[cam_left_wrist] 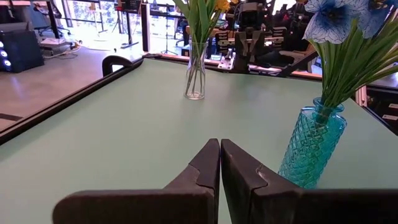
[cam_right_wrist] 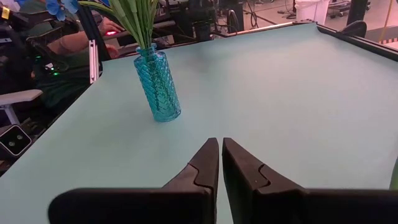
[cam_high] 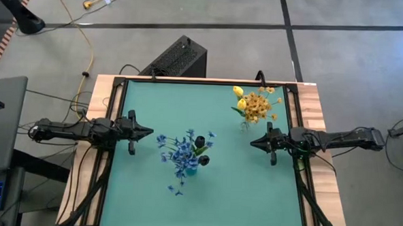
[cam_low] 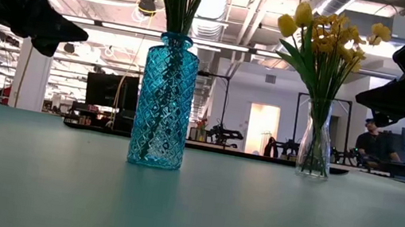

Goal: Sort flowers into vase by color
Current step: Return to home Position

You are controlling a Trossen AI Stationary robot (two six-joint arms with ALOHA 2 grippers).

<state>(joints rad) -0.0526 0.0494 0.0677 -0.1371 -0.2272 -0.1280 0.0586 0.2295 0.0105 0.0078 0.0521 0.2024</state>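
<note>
High view, blue flowers (cam_high: 184, 155) between left end effector (cam_high: 148, 132), right end effector (cam_high: 253, 143), both closed.

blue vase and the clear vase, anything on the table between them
Nothing: bare teal table runs between the blue vase and the clear vase, clearest in the low view.

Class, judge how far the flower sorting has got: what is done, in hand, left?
Done: blue flowers and dark buds stand in the blue vase, yellow flowers in the clear vase. In hand: nothing; left gripper and right gripper hover at the table's sides, jaws shut, empty. Left: seemingly nothing; no loose stems show.
</note>
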